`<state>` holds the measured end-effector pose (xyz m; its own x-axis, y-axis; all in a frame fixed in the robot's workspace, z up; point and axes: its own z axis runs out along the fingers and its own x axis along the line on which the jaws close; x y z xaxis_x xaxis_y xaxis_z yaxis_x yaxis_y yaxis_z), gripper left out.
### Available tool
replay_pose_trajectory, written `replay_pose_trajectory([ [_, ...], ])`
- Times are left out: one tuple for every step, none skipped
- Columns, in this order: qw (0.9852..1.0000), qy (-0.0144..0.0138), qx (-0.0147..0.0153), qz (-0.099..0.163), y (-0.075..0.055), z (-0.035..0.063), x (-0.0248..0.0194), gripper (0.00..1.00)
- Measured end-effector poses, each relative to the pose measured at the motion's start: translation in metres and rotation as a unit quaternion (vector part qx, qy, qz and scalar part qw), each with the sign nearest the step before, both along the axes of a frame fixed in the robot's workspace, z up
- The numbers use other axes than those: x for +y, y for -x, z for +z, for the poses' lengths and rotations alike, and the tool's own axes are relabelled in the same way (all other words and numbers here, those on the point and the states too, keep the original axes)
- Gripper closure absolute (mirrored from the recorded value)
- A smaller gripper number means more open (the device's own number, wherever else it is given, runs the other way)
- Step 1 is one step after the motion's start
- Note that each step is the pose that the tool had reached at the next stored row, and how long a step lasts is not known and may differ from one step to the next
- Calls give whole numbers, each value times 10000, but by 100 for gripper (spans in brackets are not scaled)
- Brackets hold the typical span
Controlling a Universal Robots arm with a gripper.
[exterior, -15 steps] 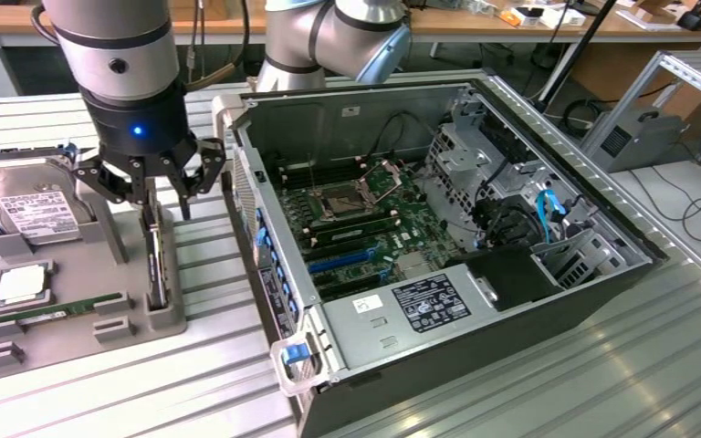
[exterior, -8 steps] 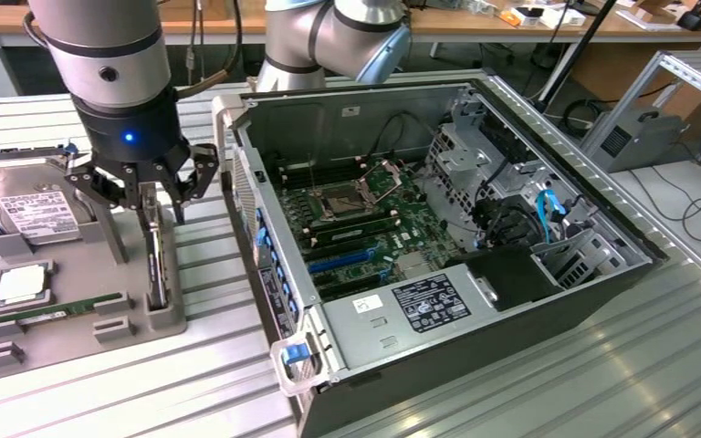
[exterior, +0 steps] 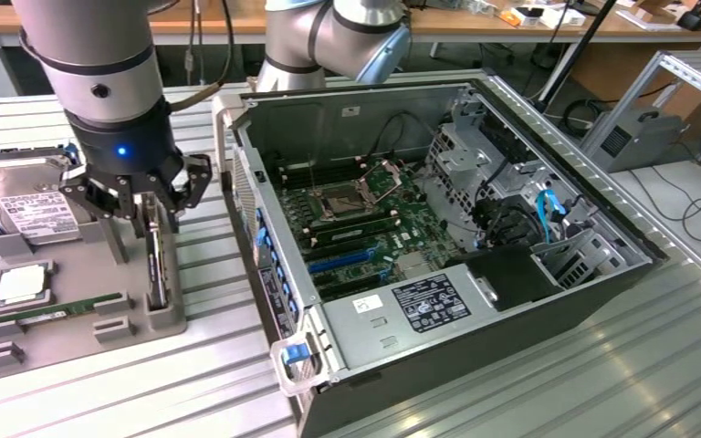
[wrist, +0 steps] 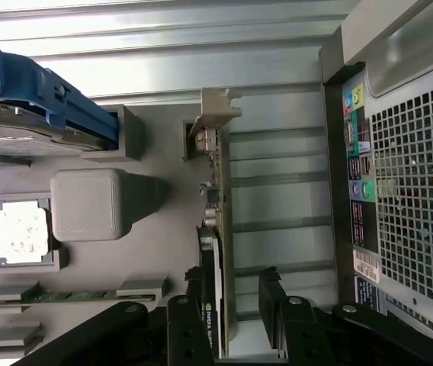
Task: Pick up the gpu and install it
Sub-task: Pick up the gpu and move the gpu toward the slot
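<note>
**Item 1, at the exterior view's left.** We record a grey moulded parts tray [exterior: 143, 327] on the ribbed metal bench [exterior: 204, 392]. In it we list:
- a silver hard drive with a white label [exterior: 28, 208], propped at a slant
- a square silver processor chip [exterior: 19, 285] in its own recess
- a slim green memory stick [exterior: 65, 308] lying in a groove

Each part has its own seat. We judge this keeps it in a known place with an edge free for grasping.

**Item 2, on the side of the tray nearest the case.** The gpu [exterior: 156, 269] is a thin dark expansion card standing on its long edge in a slot. It has a silver metal bracket [wrist: 216, 107] at one end. Set upright like this, it offers both flat faces to a pinch from above.

**Item 3, directly over the gpu.** The black gripper [exterior: 152, 224] hangs from the grey robot arm [exterior: 95, 55]. In the wrist view its jaws stand wide, with one finger to each face of the card. One finger looks just beside or touching the card, and the other is clearly apart. We enter the gripper as spread and holding nothing. The card sits in its slot.

**Item 4, to the exterior view's right.** A black tower computer case [exterior: 326, 114] lies on its side with the panel off. Its green motherboard [exterior: 363, 228] faces up. We judge it is laid this way so that a card can be lowered in from above.
</note>
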<state>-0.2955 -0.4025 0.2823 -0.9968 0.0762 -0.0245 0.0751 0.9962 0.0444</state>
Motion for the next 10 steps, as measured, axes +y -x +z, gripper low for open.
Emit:
replay_pose_trajectory([
  [10000, 0, 0, 0, 7, -31, -2, 58],
  [10000, 0, 0, 0, 13, -47, -4, 58],
  [10000, 1, 1, -1, 20, -57, -5, 58],
  [10000, 0, 0, 0, 31, -71, -6, 58],
  [10000, 0, 0, 0, 39, -80, -7, 58],
  [10000, 0, 0, 0, 50, -95, -9, 58],
  [10000, 0, 0, 0, 53, -103, -10, 58],
  [10000, 0, 0, 1, 56, -111, -10, 58],
  [10000, 0, 0, 0, 60, -124, -10, 58],
  [10000, 0, 0, 0, 62, -133, -11, 58],
])
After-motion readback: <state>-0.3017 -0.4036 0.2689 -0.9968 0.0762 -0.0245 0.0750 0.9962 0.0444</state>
